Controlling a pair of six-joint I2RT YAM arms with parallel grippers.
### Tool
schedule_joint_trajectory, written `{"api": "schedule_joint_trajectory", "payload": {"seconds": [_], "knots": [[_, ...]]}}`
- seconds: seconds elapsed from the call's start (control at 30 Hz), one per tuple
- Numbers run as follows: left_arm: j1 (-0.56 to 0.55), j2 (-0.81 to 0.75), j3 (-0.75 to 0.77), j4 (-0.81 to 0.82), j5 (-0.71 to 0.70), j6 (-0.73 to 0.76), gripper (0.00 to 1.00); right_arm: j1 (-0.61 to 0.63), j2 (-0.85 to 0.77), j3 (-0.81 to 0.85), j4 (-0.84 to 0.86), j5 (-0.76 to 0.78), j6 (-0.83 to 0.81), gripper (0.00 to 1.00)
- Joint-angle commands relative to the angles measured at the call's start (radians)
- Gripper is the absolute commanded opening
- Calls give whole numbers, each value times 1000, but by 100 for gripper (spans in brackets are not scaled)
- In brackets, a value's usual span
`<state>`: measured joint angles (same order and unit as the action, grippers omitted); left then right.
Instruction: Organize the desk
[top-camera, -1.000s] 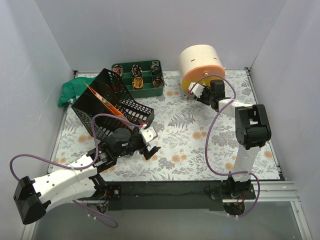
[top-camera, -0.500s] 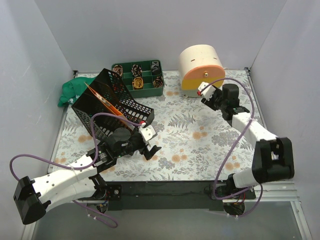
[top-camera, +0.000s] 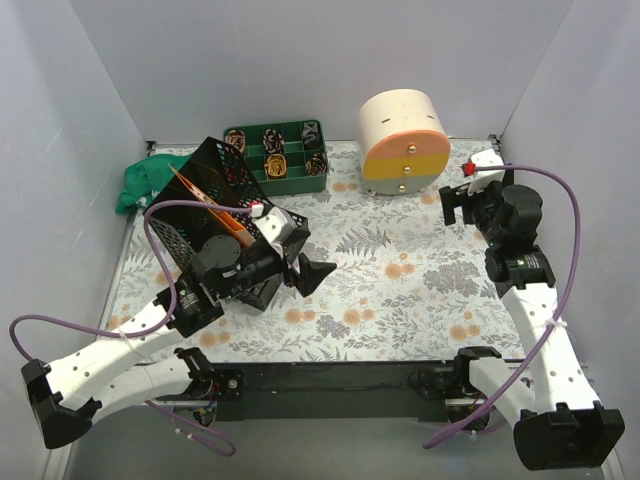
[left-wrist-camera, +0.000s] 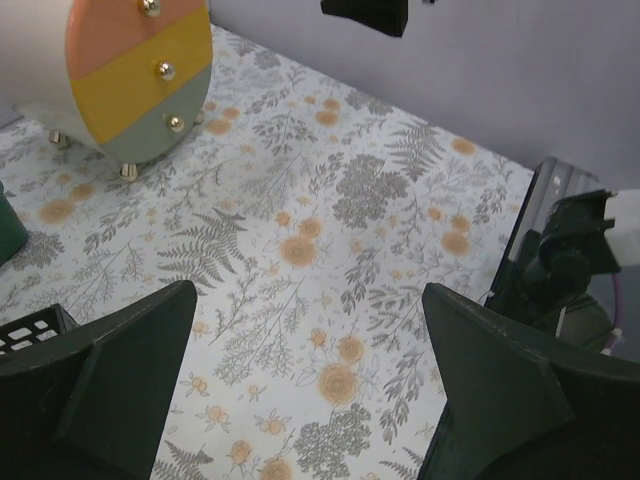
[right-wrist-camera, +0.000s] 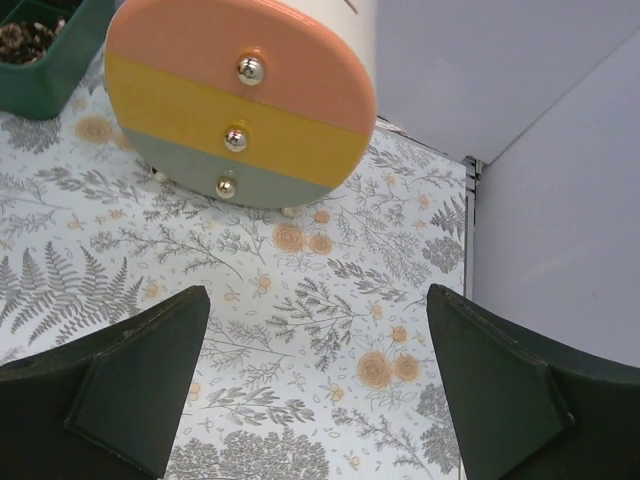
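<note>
The desk (top-camera: 400, 290) is a floral-print tabletop with a black front rail. My left gripper (top-camera: 305, 262) hovers over its left middle, just in front of the tipped black wire-mesh rack (top-camera: 200, 205). In the left wrist view my left gripper (left-wrist-camera: 310, 390) is open, with only the desk (left-wrist-camera: 300, 250) between its fingers. My right gripper (top-camera: 458, 195) hangs at the far right, beside the round drawer cabinet (top-camera: 403, 135) and apart from it. Seen from the right wrist, my right gripper (right-wrist-camera: 315, 390) is open and empty over the desk (right-wrist-camera: 300, 300), facing the cabinet (right-wrist-camera: 240, 110).
The rack leans over with an orange sheet (top-camera: 212, 208) inside. A green compartment tray (top-camera: 278, 150) with small items stands at the back. A green cloth (top-camera: 145, 180) lies at the back left. White walls close in three sides.
My right gripper has pulled back from the cabinet's front to the right and opened wide. My left gripper has risen and shifted slightly to the right, still open.
</note>
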<state>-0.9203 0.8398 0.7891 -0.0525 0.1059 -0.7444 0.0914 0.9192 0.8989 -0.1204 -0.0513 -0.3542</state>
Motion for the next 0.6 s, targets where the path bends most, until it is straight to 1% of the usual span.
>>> {"api": "schedule_joint_trajectory", "payload": {"seconds": [0.0, 0.07, 0.1, 0.2, 0.27, 0.4, 0.57], "knots": [[0, -7, 108, -32, -92, -93, 98, -2, -71, -5, -33, 167, 178, 98], [0, -13, 151, -47, -144, -98, 98, -2, -94, 26, -51, 205, 198, 98], [0, -18, 162, -56, -164, -98, 98, -2, -100, 35, -71, 258, 208, 99], [0, -34, 194, -72, -248, -85, 98, -2, -121, 77, -113, 319, 239, 98], [0, -47, 217, -78, -302, -75, 98, -2, -144, 87, -125, 332, 245, 98], [0, -70, 266, -104, -333, -53, 98, -2, -183, 97, -145, 363, 251, 99], [0, -64, 317, -141, -356, -29, 98, -2, -220, 127, -191, 364, 250, 98]]}}
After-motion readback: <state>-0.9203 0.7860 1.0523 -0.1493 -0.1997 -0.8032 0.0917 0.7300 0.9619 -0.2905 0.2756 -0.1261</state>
